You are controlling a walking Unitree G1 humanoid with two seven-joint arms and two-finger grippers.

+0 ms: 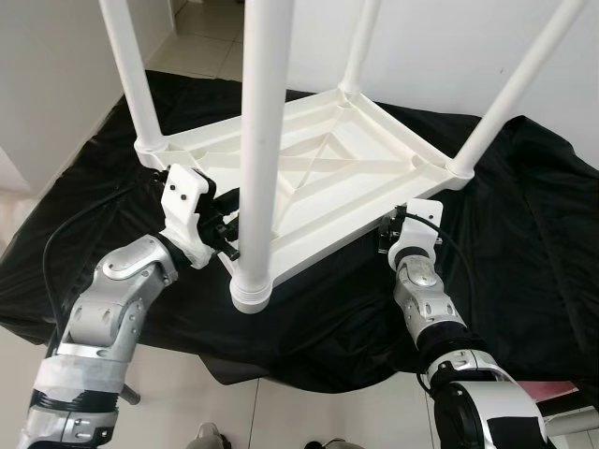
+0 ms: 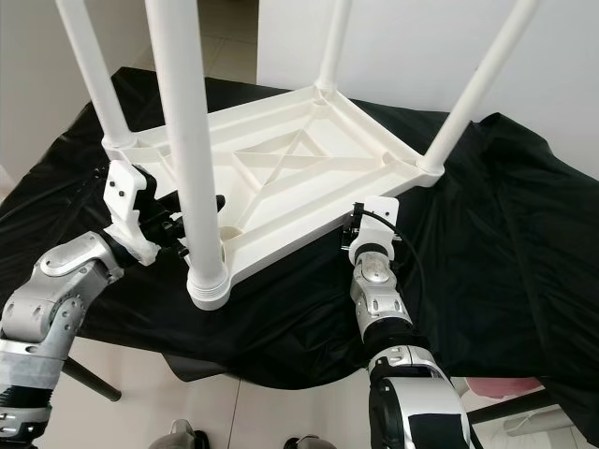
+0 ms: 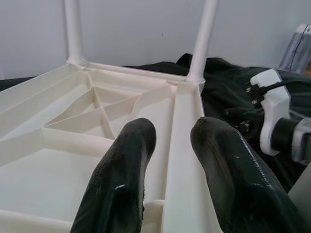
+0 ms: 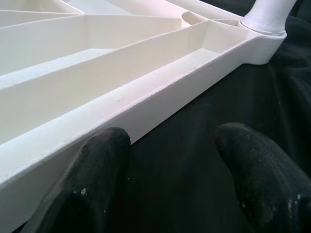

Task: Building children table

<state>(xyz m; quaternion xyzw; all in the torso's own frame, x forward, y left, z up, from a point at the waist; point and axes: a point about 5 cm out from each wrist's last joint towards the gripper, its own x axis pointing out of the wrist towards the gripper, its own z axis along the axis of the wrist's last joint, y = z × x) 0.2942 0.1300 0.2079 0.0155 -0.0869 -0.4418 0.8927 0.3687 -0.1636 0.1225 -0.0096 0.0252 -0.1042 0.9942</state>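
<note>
A white plastic children's table lies upside down on a black cloth, its legs pointing up. The nearest leg stands in the front corner socket. My left gripper is at that corner, just left of the leg's base. In the left wrist view its fingers are slightly apart, open, with the table's rim wall running between them. My right gripper is at the front right rim. It is open wide, one finger against the rim's outer face and the other over the cloth.
The black cloth covers a low surface whose front edge drops to pale floor tiles. White walls stand close behind and to the left. A pink and white object lies on the floor at the lower right.
</note>
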